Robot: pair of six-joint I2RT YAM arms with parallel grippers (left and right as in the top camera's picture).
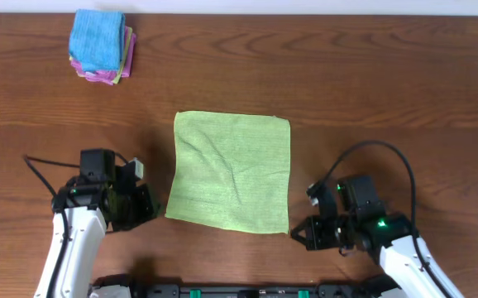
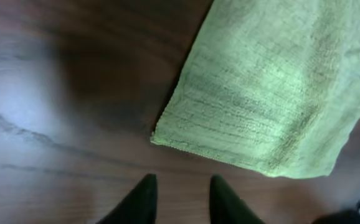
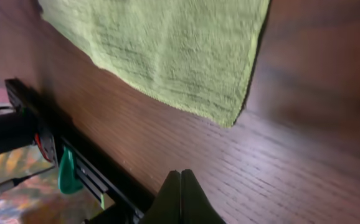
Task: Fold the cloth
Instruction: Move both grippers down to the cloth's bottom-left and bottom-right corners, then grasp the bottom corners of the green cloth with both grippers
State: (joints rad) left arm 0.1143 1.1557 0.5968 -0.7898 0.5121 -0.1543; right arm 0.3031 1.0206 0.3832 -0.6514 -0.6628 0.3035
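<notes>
A light green cloth (image 1: 232, 171) lies spread flat on the wooden table, slightly rumpled in the middle. My left gripper (image 1: 146, 204) is open and empty, just left of the cloth's near left corner (image 2: 158, 138); in the left wrist view its fingertips (image 2: 181, 182) sit a little short of that corner. My right gripper (image 1: 302, 234) is shut and empty, just right of the cloth's near right corner (image 3: 231, 121); in the right wrist view its fingertips (image 3: 180, 175) rest over bare wood below that corner.
A stack of folded cloths (image 1: 101, 45), blue on top with pink and yellow below, sits at the far left of the table. The table's front edge with a black rail (image 3: 74, 163) runs just on the near side of both grippers.
</notes>
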